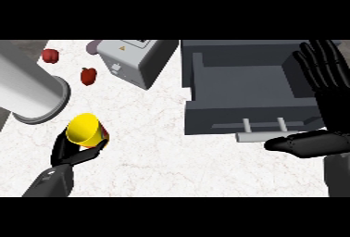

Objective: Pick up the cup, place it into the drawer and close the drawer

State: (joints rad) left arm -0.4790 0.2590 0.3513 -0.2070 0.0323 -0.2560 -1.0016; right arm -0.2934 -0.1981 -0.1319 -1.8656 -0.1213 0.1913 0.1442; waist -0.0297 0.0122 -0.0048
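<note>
Left robot hand [68, 155] grasping yellow cup [83, 127], I judge bound for the open drawer [212, 115]; right robot hand [308, 143] released, resting.

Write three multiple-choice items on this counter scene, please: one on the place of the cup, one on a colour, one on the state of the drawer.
1. Where is the cup?
A. on a plate
B. held in the left hand
C. inside a bowl

2. What colour are the two small vegetables at the upper left?
A. red
B. green
C. blue

3. In which state is the drawer?
A. pushed shut
B. pulled open
C. covered by a cloth

Answers:
1 B: the left hand's fingers curl round the yellow cup.
2 A: both vegetables show red against the pale counter.
3 B: the drawer's hollow inside is in plain view.
</note>
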